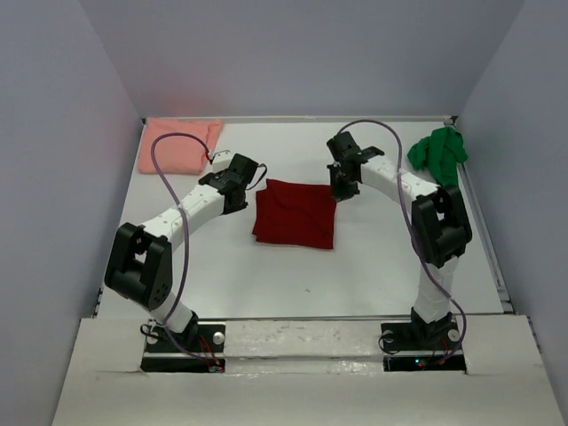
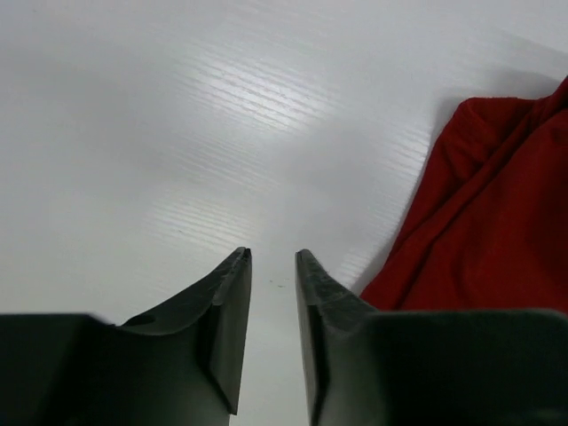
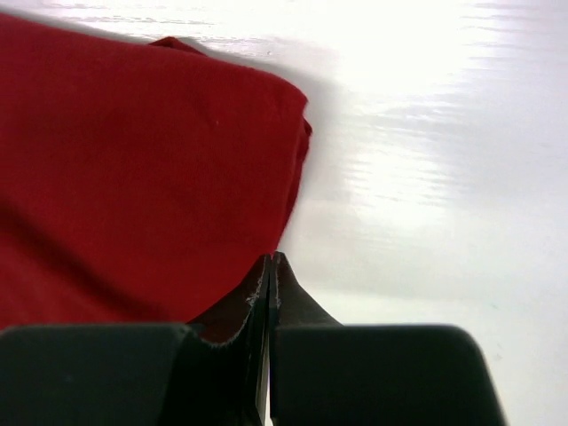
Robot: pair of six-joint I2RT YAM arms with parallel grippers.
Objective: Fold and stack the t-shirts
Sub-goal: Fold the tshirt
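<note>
Here, right gripper beside red t-shirt.

In the left wrist view the dark red cloth t-shirt runs off the right edge, and its lower part is hidden behind one finger of the left tool. In the right wrist view the same shirt is cut by the left edge. Its near part is covered by the right tool, whose fingers are pressed together at the cloth's edge; whether any cloth is caught between them cannot be told. From above, both tools' fingertips are hidden under their own housings. The bright green crumpled t-shirt is too bunched to make out sleeves or collar. A dark speck on the white tabletop is too small to identify.
</note>
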